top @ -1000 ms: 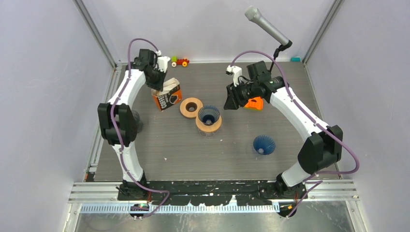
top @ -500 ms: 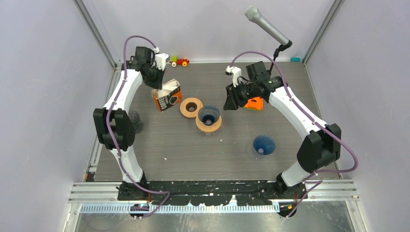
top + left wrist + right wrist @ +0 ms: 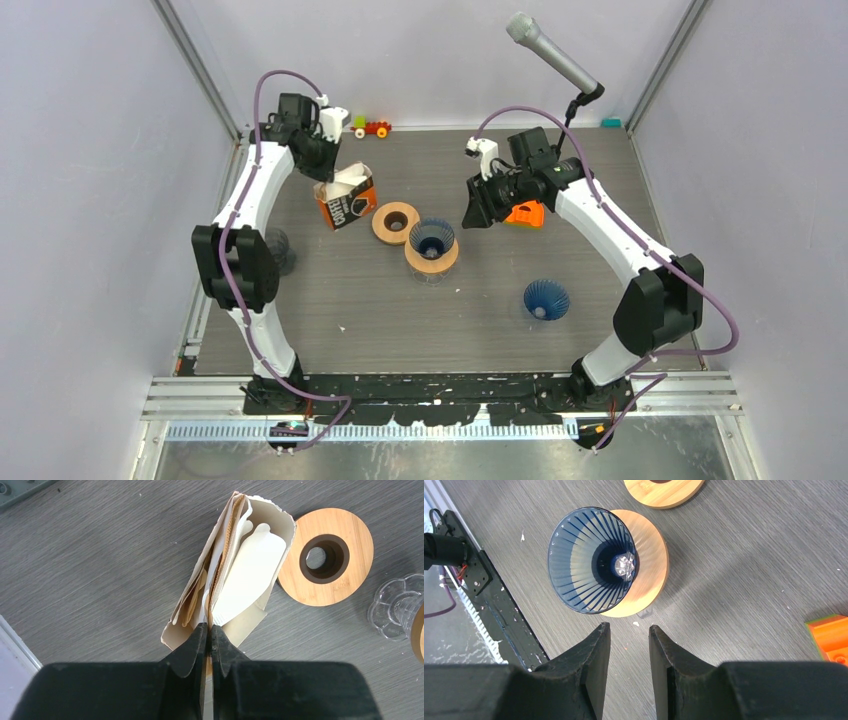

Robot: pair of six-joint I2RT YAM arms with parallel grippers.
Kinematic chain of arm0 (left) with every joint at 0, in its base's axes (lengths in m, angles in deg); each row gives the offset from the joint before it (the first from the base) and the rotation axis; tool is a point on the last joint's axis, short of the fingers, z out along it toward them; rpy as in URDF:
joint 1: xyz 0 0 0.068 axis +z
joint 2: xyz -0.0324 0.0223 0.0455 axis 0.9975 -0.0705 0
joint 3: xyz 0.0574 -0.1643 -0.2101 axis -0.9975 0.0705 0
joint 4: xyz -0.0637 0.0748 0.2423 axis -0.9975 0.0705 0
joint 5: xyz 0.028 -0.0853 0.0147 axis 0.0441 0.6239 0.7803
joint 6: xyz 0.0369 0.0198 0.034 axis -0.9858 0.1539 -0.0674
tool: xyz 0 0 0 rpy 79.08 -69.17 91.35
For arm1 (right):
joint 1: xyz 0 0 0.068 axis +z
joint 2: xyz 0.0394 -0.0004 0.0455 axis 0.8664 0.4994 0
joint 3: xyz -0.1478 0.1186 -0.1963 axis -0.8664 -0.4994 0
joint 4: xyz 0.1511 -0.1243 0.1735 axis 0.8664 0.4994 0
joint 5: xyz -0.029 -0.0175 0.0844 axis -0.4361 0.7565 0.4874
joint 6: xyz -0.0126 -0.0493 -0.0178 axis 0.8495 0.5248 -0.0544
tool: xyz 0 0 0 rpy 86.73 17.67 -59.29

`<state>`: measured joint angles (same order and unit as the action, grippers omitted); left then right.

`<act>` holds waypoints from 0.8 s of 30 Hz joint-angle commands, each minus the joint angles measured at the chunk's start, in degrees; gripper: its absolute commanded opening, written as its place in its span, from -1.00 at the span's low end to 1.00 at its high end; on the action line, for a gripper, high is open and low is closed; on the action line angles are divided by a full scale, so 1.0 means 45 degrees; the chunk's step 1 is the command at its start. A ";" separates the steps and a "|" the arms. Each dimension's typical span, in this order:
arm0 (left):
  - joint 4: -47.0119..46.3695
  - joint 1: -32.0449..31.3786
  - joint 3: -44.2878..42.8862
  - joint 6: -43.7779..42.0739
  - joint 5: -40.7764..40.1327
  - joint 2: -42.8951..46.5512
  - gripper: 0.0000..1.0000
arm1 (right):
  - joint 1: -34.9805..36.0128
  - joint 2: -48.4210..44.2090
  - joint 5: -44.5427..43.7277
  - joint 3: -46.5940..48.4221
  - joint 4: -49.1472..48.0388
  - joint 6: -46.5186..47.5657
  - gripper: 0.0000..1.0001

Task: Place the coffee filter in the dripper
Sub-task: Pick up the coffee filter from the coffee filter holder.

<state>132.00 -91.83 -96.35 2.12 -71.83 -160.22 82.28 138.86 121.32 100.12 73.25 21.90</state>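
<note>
Lifting slightly, left fingers (image 3: 192, 647) pinch a coffee filter (image 3: 213, 599) above the box (image 3: 248, 625); right fingers (image 3: 594, 652) stay apart.

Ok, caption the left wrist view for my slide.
Left gripper pinching a coffee filter in its open box, bamboo ring alongside.
</note>
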 commanded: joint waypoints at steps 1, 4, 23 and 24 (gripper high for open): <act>0.0047 0.0078 -0.0364 -0.0383 -0.0157 0.0581 -0.83 | -0.0079 0.0155 0.0175 0.0217 -0.0141 -0.0001 -0.21; 0.0109 0.0071 -0.0362 -0.0501 -0.0272 0.0632 -0.77 | -0.0081 0.0245 0.0160 0.0228 -0.0100 0.0000 -0.21; 0.0526 0.0067 -0.0168 -0.0770 0.0089 0.0476 -0.42 | -0.0087 0.0349 0.0097 0.0245 0.0017 0.0116 -0.22; 0.0536 0.0063 -0.0187 -0.0797 0.0151 0.0400 -0.42 | -0.0080 0.0371 0.0097 0.0260 0.0027 0.0105 -0.22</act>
<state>133.84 -91.83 -96.35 -0.46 -73.09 -160.20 82.08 140.46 121.30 100.12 73.49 21.94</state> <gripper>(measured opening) 0.289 0.394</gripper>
